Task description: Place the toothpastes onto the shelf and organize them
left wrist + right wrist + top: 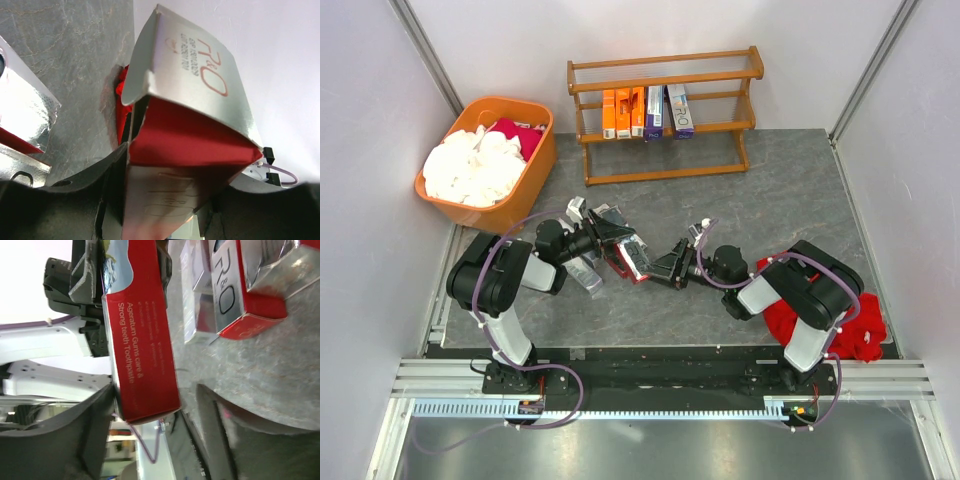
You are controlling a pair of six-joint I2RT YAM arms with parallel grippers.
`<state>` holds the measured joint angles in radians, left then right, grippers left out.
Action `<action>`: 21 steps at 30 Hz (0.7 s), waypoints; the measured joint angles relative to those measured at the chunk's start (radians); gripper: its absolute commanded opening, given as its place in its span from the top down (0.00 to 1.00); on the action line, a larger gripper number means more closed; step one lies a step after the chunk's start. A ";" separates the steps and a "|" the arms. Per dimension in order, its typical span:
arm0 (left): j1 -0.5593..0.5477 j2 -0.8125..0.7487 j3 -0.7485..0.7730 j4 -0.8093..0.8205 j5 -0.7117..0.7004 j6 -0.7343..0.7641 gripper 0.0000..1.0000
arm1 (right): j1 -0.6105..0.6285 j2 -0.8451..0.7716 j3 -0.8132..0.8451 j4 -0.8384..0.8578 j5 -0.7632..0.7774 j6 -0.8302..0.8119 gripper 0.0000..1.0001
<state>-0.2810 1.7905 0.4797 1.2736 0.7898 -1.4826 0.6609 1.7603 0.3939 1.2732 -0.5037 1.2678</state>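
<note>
Grey table [800, 200] from above: in front of the shelf [665, 120], the left gripper [620, 245] clamps a red-and-silver carton [634, 262], and the right gripper [668, 268] sits at its far end. Left wrist: fingers [90, 185] pinch the carton [190, 135]. Right wrist: fingers [95, 432] are spread, with the carton [145, 350] end between them.

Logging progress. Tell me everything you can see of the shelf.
The shelf looks like orange-brown wood: three tiers of rails between open end frames. It stands upright at the far edge of the table. On its middle tier stand three orange cartons and two purple-and-white cartons, side by side; other tiers are bare.
</note>
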 measured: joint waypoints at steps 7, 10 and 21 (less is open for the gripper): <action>0.003 0.000 0.000 -0.007 0.002 0.001 0.40 | 0.000 0.064 0.000 0.083 -0.023 0.098 0.58; 0.004 0.000 0.000 -0.008 0.005 0.000 0.32 | 0.000 0.073 0.000 0.095 -0.024 0.113 0.62; 0.006 -0.043 0.000 -0.016 0.032 0.047 0.00 | -0.010 0.073 -0.011 0.077 -0.023 0.123 0.64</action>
<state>-0.2752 1.7473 0.4797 1.2575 0.8215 -1.4361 0.6506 1.8332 0.3832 1.3499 -0.5270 1.3907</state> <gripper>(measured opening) 0.993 0.499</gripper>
